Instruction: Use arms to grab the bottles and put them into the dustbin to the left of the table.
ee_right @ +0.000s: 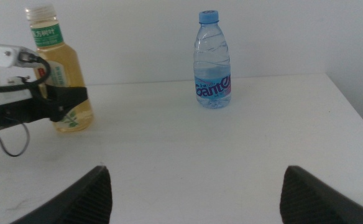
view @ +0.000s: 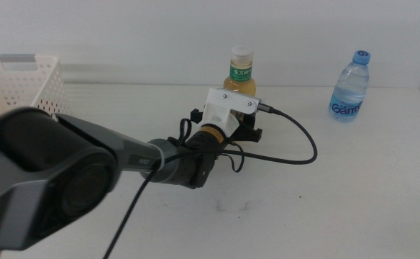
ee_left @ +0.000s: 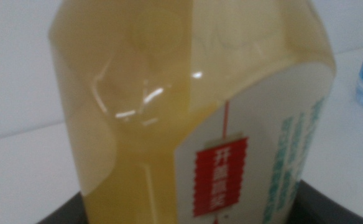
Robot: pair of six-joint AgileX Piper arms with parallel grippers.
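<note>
My left pincer [view: 247, 124] is closed around the lower body of the yellow tea bottle [view: 242, 78], which stands upright at the far middle of the white surface [view: 354, 187]; its red label patch carries Chinese characters. My right pincer [ee_right: 194, 190] waits spread wide, empty. The water bottle [view: 352, 86], label partly reading "Gante", stands far right. The dustbin [view: 23, 85] sits far left.

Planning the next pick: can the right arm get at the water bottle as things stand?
Probably yes: the right claw is open and faces the water bottle across bare table; the left claw is busy at the tea bottle.
</note>
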